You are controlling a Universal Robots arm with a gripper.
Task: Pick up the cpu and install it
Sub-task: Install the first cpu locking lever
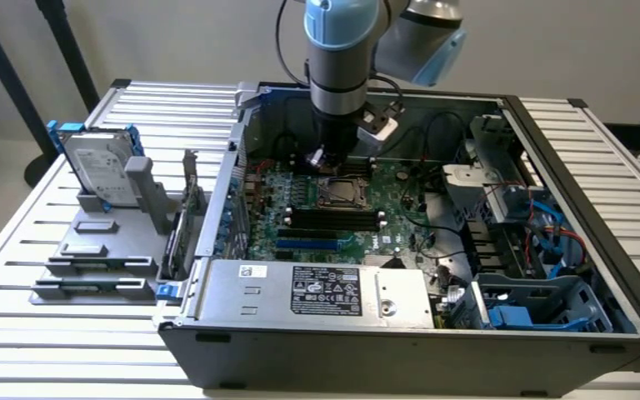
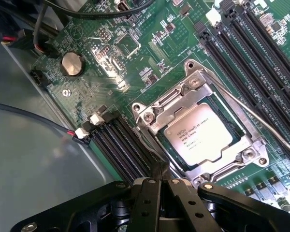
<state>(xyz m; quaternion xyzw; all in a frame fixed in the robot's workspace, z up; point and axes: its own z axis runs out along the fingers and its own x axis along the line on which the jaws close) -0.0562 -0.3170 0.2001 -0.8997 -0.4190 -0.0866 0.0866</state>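
- We see the chip (image 2: pixel 199 135) lying in its socket (image 2: pixel 198 82) on the green board (image 2: pixel 150 58).
- Our gripper (image 2: pixel 160 181) hangs just beside it, fingers clenched, holding nothing.

The gripper (image 2: pixel 160 171), fingers together, hangs low over the motherboard (image 2: pixel 150 58), just beside the metal socket frame (image 2: pixel 150 113) that holds the cpu (image 2: pixel 199 134). Under its tips lie the black memory slots (image 2: pixel 125 150), low and flat. Close by, a red-and-black cable (image 2: pixel 34 115) runs over the bare case metal to the board's edge. The thin socket lever (image 2: pixel 261 123) runs along the socket's side away from the tool. The case wall (image 1: pixel 234 167) and dark cables (image 1: pixel 442 125) hem the arm in; the drive cage (image 1: pixel 515 208) stands farther off. Overhead, the case's open side leaves free passage.
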